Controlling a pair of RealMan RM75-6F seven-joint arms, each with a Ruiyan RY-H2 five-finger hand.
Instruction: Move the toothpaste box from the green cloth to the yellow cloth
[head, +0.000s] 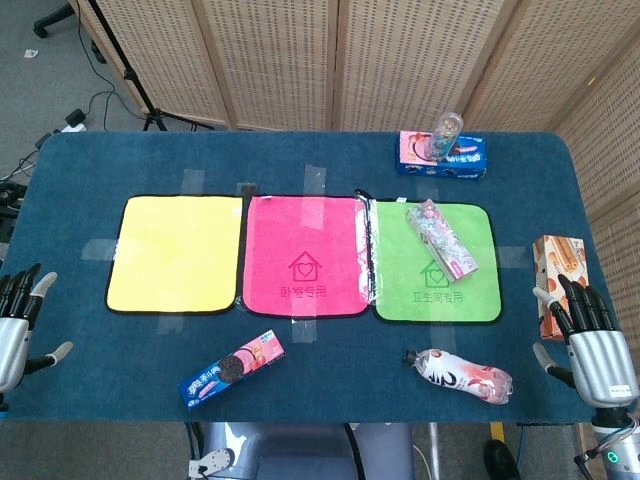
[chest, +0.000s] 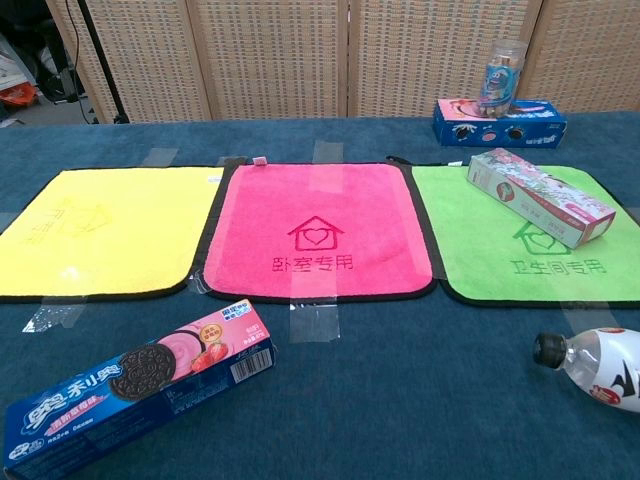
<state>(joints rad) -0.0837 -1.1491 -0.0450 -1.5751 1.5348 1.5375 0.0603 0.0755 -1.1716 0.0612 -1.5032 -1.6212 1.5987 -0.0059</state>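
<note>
Toothpaste box (head: 442, 238) is found lying diagonally on the green cloth (head: 400, 296), toward its far right part, untouched. Nearest, both hands are seen at the table's front edge: left hand (head: 18, 322) and right hand (head: 590, 345), fingers spread, nothing held. Further left, past the pink cloth (head: 305, 257), the yellow cloth (head: 177, 253) is noted.

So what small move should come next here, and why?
Probably raise the right hand toward the toothpaste box. The box lies on the green cloth, untouched; both hands sit open at the table's near edge, and the right one is on the box's side. The yellow cloth is bare.
</note>
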